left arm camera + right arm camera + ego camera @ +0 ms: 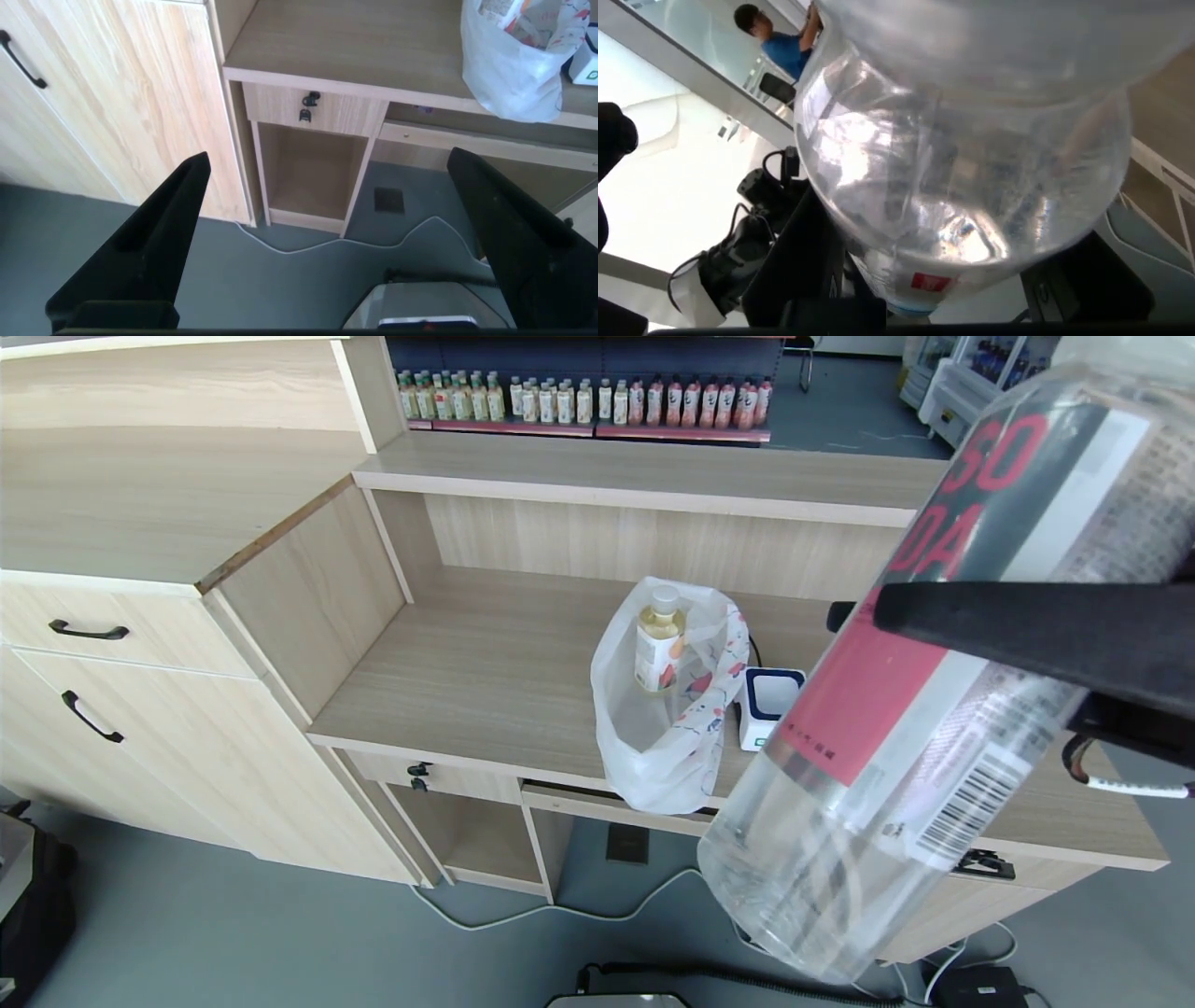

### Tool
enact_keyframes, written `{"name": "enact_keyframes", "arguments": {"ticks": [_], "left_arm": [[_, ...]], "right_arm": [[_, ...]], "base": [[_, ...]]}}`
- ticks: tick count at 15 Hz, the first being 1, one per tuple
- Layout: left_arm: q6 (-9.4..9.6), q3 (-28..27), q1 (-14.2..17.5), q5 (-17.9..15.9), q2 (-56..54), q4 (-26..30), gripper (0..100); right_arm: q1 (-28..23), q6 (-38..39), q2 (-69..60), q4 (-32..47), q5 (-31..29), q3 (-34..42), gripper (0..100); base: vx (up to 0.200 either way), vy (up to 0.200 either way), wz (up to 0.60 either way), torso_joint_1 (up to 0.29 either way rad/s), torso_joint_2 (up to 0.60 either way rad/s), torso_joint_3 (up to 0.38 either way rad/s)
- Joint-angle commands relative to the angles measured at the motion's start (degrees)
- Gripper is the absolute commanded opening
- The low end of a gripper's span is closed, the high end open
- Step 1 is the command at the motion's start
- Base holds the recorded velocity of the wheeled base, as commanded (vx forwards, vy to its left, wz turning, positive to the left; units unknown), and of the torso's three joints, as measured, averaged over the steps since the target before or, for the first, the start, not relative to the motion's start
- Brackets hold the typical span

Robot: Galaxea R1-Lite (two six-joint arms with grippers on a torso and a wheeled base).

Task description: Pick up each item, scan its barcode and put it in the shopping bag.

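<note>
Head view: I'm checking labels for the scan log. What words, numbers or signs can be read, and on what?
"SO" above "DA": large red letters on the clear plastic bottle with a red label.
The barcode digits and fine print: too small.
Label of the yellow drink bottle in the white plastic bag: blurred.
Labels on the shelf bottles: too small.

Head camera downward over counter [485,672] (bag [514,65] shared)

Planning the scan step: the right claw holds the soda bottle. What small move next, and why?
Probably lower the soda bottle toward the scanner beside the shopping bag, turning its barcode to it: the right claw holds it high, barcode facing the head camera.
</note>
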Motion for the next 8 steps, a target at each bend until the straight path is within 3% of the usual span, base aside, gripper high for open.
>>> {"name": "enact_keyframes", "arguments": {"ticks": [1, 8], "left_arm": [[-0.04, 0.0, 0.0, 0.0, 0.0, 0.0, 100], [0.05, 0.0, 0.0, 0.0, 0.0, 0.0, 100]], "right_arm": [[0.0, 0.0, 0.6, 0.1, 0.1, -0.1, 0], [0.1, -0.1, 1.0, 3.5, 0.1, -3.1, 0]], "base": [[0.0, 0.0, 0.0, 0.0, 0.0, 0.0], [0.0, 0.0, 0.0, 0.0, 0.0, 0.0]]}}
